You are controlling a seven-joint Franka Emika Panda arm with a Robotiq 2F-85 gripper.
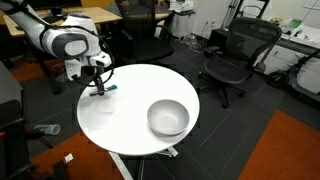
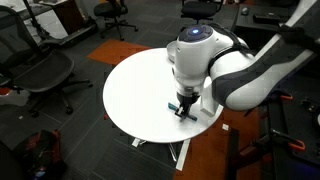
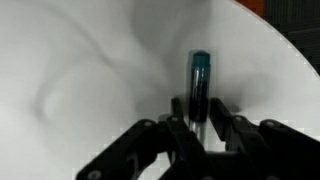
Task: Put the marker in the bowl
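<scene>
While the gripper [image 1: 98,89] is hanging low over the white table [image 1: 130,128] near its edge, its fingers are closing to clamp the marker [image 3: 200,85] by its dark body, teal end jutting forward; the bowl [image 1: 168,117] is sitting well apart on the same table

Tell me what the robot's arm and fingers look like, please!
The arm is fat, rounded and glossy white, with dark rings at its joints. At its end are black fingers built from thin jointed bars. A black cable loops near the wrist, but no markings are clear enough to see.
</scene>
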